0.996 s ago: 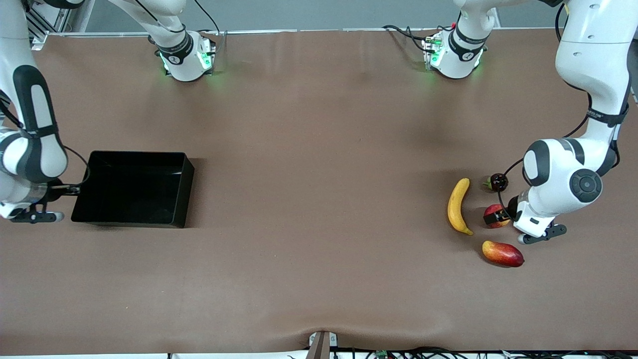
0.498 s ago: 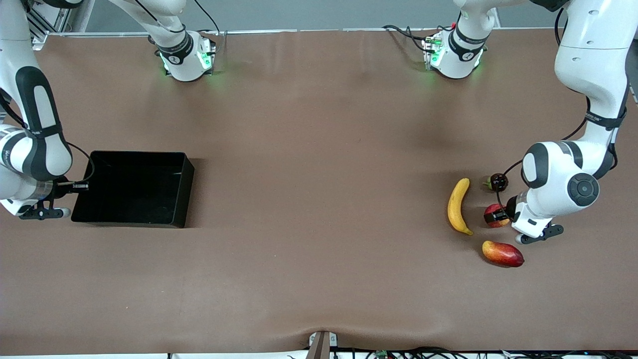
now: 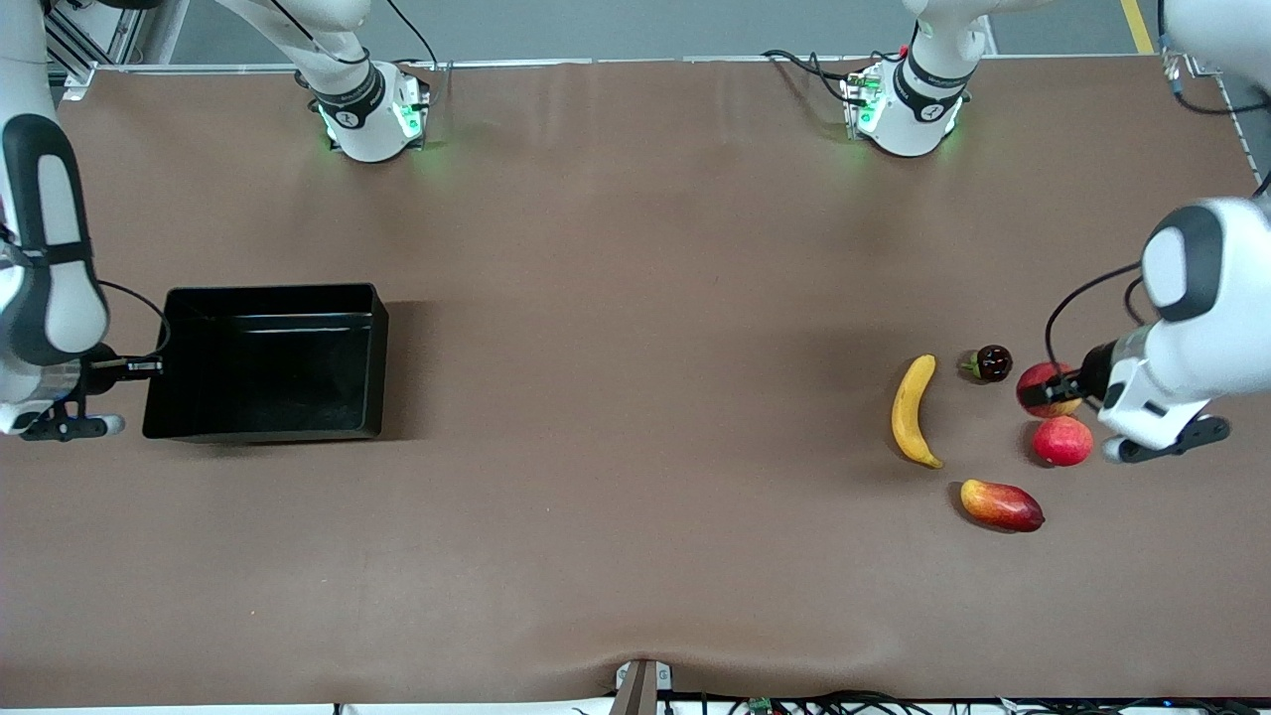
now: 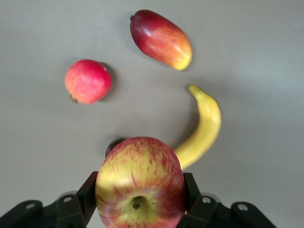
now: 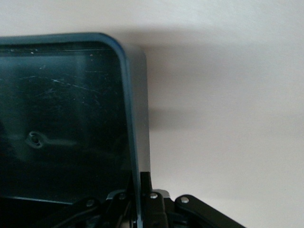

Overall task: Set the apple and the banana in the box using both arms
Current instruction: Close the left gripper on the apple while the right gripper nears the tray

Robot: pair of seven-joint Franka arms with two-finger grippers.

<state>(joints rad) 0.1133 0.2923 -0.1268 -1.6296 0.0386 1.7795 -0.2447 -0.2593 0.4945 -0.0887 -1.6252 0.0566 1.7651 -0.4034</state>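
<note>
My left gripper [image 3: 1043, 390] is shut on the apple [image 3: 1051, 386], red streaked with yellow, and holds it in the air over the fruit at the left arm's end. In the left wrist view the apple [image 4: 140, 185] sits between the fingers [image 4: 87, 192], stem dimple showing. The yellow banana [image 3: 912, 410] lies on the table beside the other fruit and also shows in the left wrist view [image 4: 202, 128]. The black box [image 3: 268, 367] stands at the right arm's end. My right gripper [image 3: 149, 366] is shut on the box's end wall [image 5: 128, 118], one finger on each side.
An evenly red round fruit [image 3: 1062, 441] lies under the left wrist, with a red-yellow mango [image 3: 1001, 504] nearer the front camera. A small dark fruit [image 3: 991, 362] lies next to the banana's far tip. A brown mat covers the table.
My left gripper has risen with the apple and moved toward the left arm's end, uncovering the evenly red fruit. The box has shifted a little with my right gripper.
</note>
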